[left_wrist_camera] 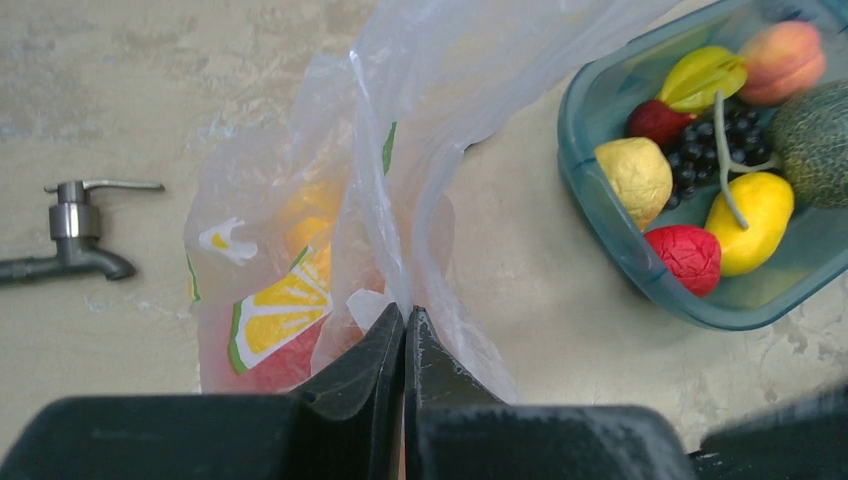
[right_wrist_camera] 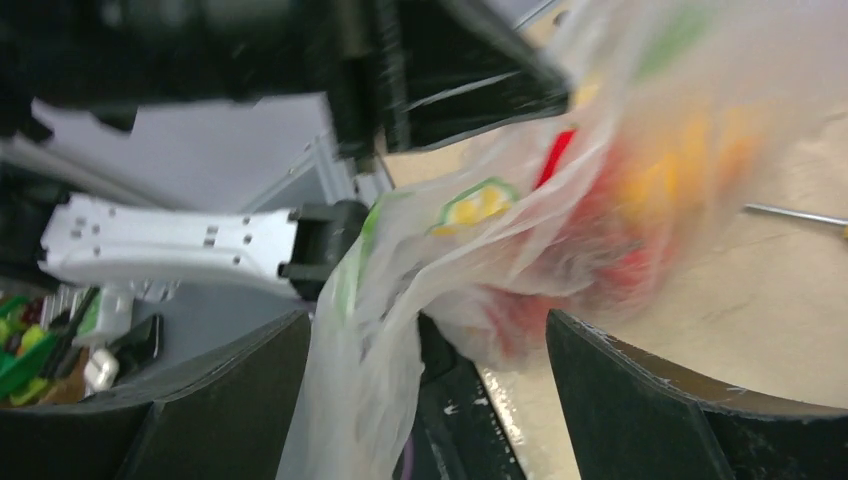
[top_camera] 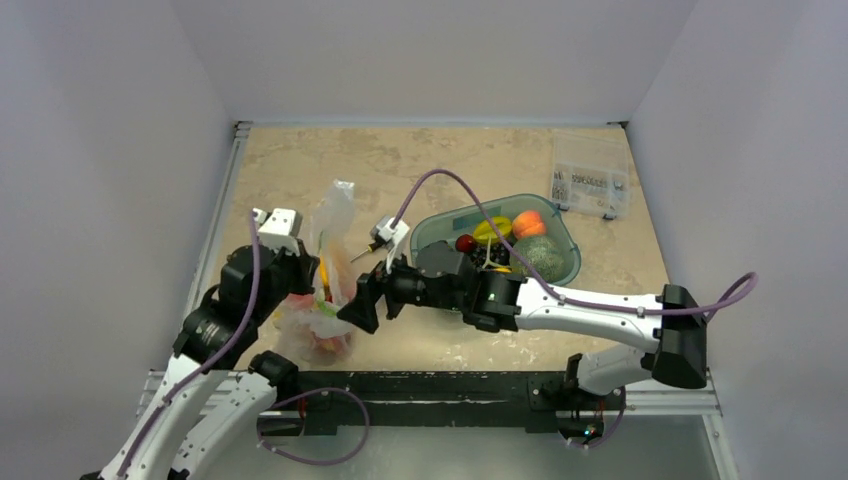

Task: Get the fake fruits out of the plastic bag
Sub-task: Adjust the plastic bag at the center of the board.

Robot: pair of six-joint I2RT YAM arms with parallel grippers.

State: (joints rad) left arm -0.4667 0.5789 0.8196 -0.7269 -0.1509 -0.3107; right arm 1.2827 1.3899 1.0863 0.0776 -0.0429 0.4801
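Lab test cell: plain white walls point(top_camera: 110, 150) enclosing marble-look table point(top_camera: 450, 150), aluminium rail point(top_camera: 222, 200).

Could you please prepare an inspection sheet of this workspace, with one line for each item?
Surface: beige marbled table; no spills seen.
Job's things: plastic bag sits on the table, its top held up; fake fruits show red and orange inside it.
Clutter: teal tub of other fruits; clear compartment box; metal tap.
End effectors: left end effector shut on the bag's film; right end effector open, bag between its fingers.
Cables: purple cable arcs above the tub.
Surroundings: pale walls on three sides.
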